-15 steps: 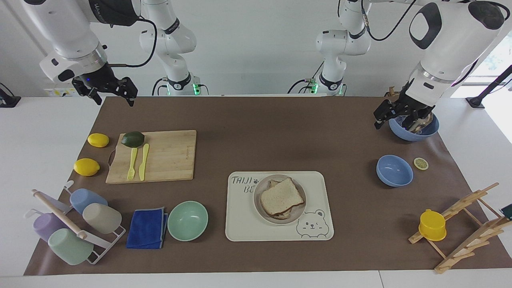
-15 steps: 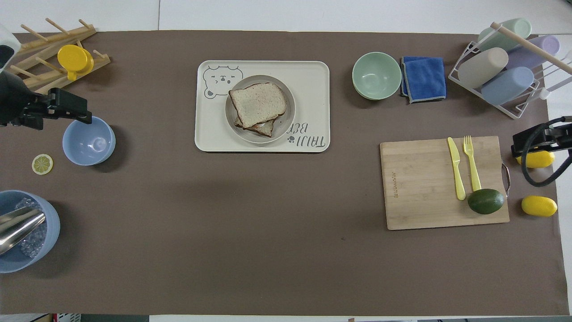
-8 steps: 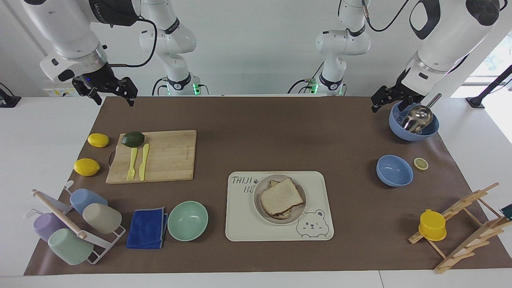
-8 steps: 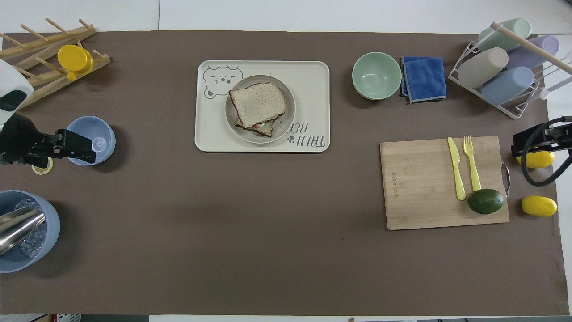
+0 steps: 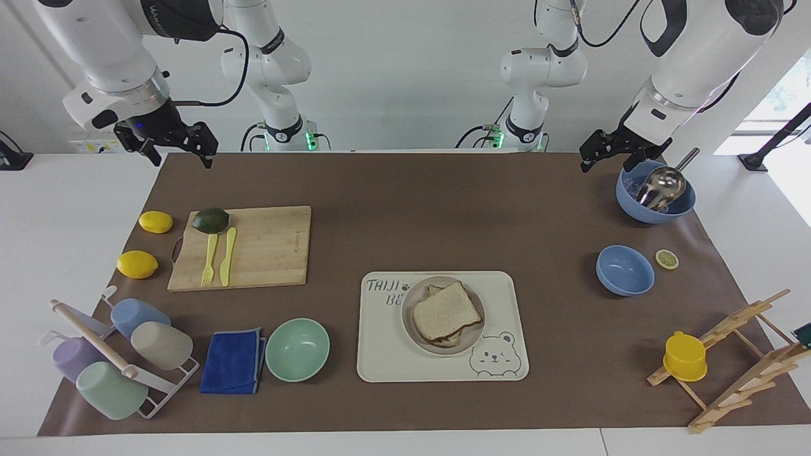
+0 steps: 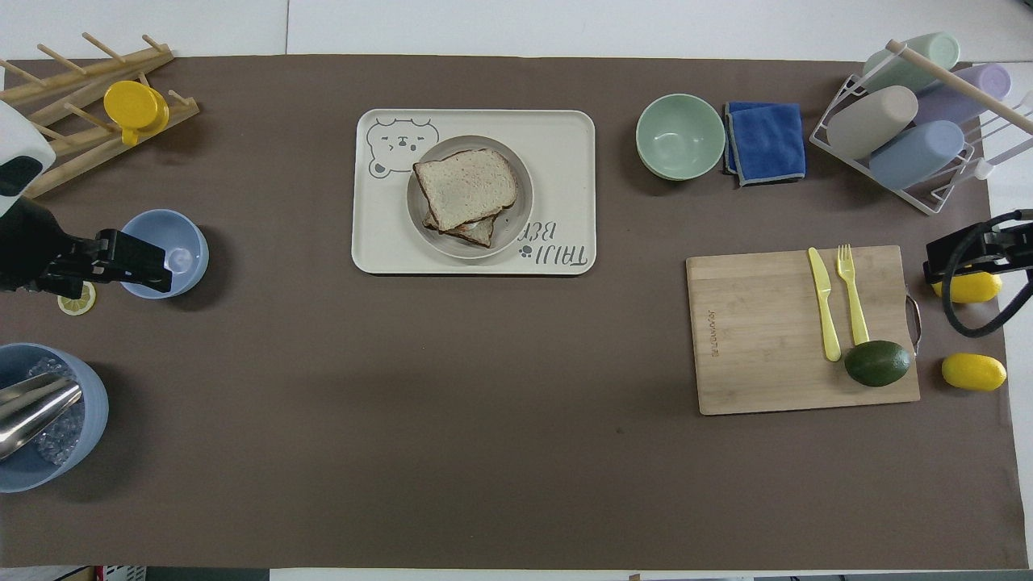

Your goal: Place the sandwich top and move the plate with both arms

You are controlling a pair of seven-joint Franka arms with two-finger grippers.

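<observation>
The sandwich top (image 5: 445, 311) lies flat at frame centre on the plate (image 5: 472, 336), skewed to the tray edges, its rounded end not clear; left gripper (image 5: 613, 152) upper right, right gripper (image 5: 179, 147) upper left, claw spread unclear on both.

1. The brown mat (image 6: 452, 420) on the desk lies bare between the robots and the tray (image 6: 565, 129), which holds the plate (image 6: 523, 211)
2. Toward the right arm's end, the board (image 6: 759, 331) and the green bowl (image 6: 680, 135) flank the tray, with open mat between
3. Toward the left arm's end, the blue bowl (image 6: 181, 254) stands well apart from the tray
</observation>
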